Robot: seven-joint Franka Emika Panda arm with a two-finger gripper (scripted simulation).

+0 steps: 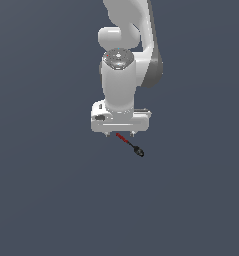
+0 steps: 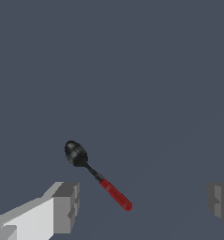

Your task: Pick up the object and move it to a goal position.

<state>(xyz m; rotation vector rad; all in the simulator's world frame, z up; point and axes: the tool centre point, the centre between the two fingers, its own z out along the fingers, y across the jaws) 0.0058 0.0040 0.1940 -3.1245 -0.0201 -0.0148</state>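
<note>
Open floor (image 1: 51,200) all around spoon (image 2: 96,179)

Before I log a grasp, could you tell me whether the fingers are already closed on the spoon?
No: in the wrist view the fingers stand wide apart, with the spoon lying untouched between them.

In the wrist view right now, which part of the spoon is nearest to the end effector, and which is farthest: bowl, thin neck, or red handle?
From the end effector:
1. Red handle, between the open fingers.
2. Thin neck, mid-spoon.
3. Black bowl, the far end.
</note>
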